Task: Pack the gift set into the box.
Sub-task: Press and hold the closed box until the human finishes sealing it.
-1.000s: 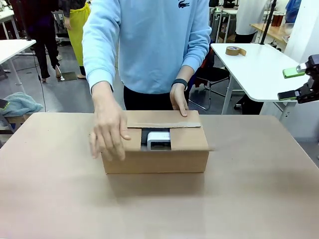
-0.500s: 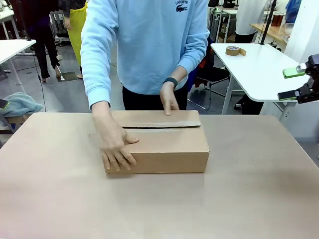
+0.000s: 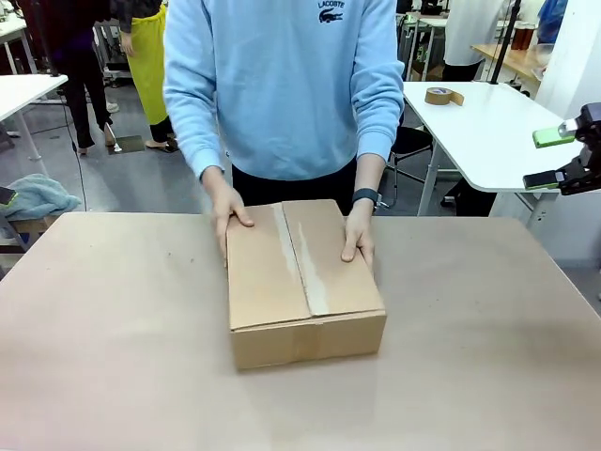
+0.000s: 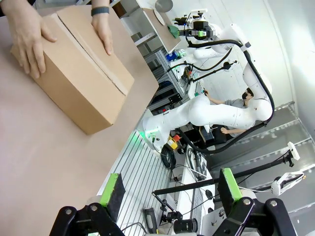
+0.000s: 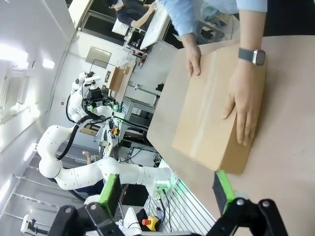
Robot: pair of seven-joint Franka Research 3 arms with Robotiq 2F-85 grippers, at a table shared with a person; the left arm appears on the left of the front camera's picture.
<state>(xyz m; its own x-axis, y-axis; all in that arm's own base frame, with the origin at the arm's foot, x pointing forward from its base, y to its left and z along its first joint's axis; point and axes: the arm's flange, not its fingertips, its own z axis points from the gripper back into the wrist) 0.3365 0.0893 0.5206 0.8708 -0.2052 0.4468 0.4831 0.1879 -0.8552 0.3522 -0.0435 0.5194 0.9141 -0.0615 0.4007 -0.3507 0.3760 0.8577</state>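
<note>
The box (image 3: 300,282) lies in the middle of the brown table with its flaps shut and a seam running along its top. A person's hands (image 3: 360,240) hold its left and right sides. The gift set is hidden. The box also appears in the left wrist view (image 4: 78,73) and the right wrist view (image 5: 216,123), far from both grippers. My right gripper (image 3: 549,158) hangs open at the far right, above the table's edge and well away from the box. It holds nothing (image 5: 167,189). My left gripper (image 4: 170,189) is open and empty too.
A white side table (image 3: 488,141) stands at the back right with a roll of brown tape (image 3: 443,95) on it. A pale blue cloth (image 3: 38,197) lies on a stand at the left. The person stands at the far edge of the table.
The person folded the last flaps down over the gift set, which showed through the gap a second ago. They then turned the box a quarter turn. My right gripper has not moved.
</note>
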